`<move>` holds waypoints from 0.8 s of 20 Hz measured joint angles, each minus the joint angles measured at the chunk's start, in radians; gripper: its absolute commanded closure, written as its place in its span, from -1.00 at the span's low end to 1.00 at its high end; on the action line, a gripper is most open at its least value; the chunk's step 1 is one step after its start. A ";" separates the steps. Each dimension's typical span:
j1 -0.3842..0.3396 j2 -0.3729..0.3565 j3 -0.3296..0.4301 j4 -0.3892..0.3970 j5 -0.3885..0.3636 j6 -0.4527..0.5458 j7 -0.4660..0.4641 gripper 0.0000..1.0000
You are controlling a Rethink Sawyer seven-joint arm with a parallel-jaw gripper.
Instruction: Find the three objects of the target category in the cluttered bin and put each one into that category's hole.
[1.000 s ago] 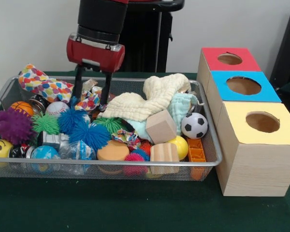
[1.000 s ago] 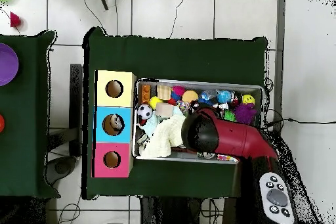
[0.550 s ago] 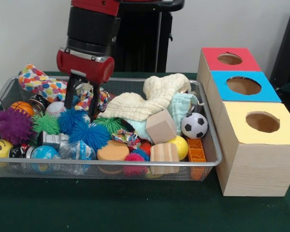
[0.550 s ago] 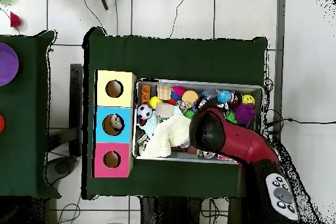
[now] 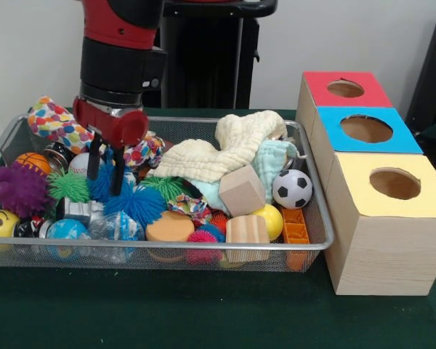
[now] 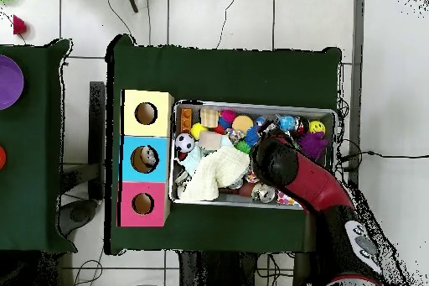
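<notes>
The gripper [image 5: 105, 169] hung over the left part of the wire mesh bin [image 5: 316, 218], and its two black jaws stood wide open, with nothing held between them. Their tips reached down among the spiky toys: a blue spiky ball [image 5: 134, 201] lay just under them, a green spiky ball [image 5: 68, 186] was on the left of it, and a white baseball [image 5: 82, 162] was just behind the left jaw. A big purple spiky ball [image 5: 18, 190] lay at the left wall of the bin, near a yellow smiley ball [image 5: 0, 222]. In the middle of the bin a cream cloth [image 5: 225, 149] was heaped, with a wooden cube [image 5: 241, 190] and a soccer ball [image 5: 291, 188] in front of it. On the right of the bin, on the green tabletop [image 5: 203, 313], three wooden boxes stood in a row, each with a round hole on top: the red box [image 5: 346, 89] farthest, the blue box [image 5: 367, 129] in the middle, the yellow box [image 5: 392, 185] nearest. In the overhead view the arm [image 6: 297, 178] covered part of the right half of the bin.
</notes>
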 measured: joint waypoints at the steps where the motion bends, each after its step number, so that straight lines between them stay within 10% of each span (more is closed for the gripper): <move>1: 0.004 0.007 -0.005 0.001 0.025 0.000 0.015 -1.00; 16: 0.018 0.034 -0.007 0.075 0.114 -0.004 0.088 -1.00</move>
